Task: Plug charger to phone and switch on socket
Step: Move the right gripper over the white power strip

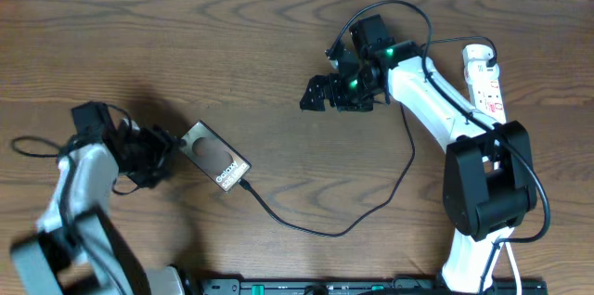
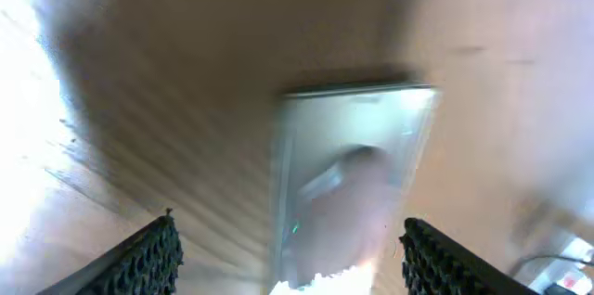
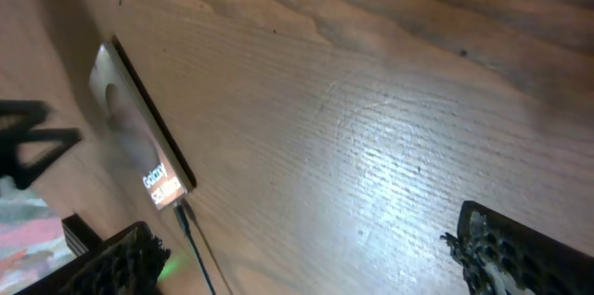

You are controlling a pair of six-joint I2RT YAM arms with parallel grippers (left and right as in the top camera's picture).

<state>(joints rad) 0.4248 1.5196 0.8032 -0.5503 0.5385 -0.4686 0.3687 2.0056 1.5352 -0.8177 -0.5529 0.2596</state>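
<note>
The phone (image 1: pixel 215 156) lies flat at the left of the table, its lettered end to the lower right. The charger cable (image 1: pixel 306 228) meets that end and curves right and up under the right arm toward the socket (image 1: pixel 486 74), a white strip at the far right. My left gripper (image 1: pixel 165 158) is open just left of the phone, which fills the left wrist view (image 2: pixel 353 174) between the fingers. My right gripper (image 1: pixel 325 93) is open and empty, well up and right of the phone; the phone (image 3: pixel 139 137) and cable (image 3: pixel 190 235) show in the right wrist view.
The right arm's black elbow joint is at the lower right, partly over the socket's near end. A black rail (image 1: pixel 371 286) runs along the front edge. The left arm's body (image 1: pixel 79 202) fills the lower left corner.
</note>
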